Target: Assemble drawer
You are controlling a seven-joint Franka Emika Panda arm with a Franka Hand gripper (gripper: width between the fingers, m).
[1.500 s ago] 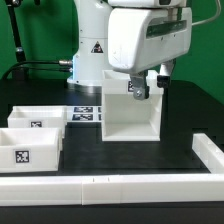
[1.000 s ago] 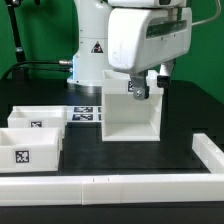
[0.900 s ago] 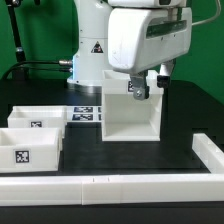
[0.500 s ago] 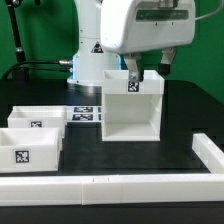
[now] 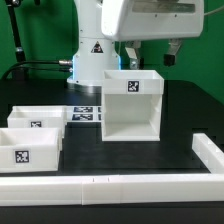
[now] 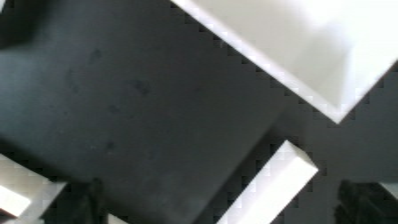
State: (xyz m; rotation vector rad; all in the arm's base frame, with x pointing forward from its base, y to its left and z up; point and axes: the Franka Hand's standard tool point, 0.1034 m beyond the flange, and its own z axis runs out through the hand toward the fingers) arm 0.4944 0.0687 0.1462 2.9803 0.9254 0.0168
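Exterior: drawer casing point(image 5: 133, 108) upright mid-desk point(image 5: 185, 125), open front toward camera. Two trays point(image 5: 45, 152) at exterior view's left, apart from casing. Hand point(image 5: 131, 58) hangs just above casing's rear wall, gripping nothing; I cannot tell finger gap.
Wrist: dark desk, white surface point(image 6: 311, 50), probably same casing.

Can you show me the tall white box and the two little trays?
Tall white box point(image 5: 133, 118): exterior view, its front wall.
Front tray point(image 5: 40, 160): exterior view, its tagged front wall.
Rear tray point(image 5: 50, 122): exterior view, its tagged front wall.
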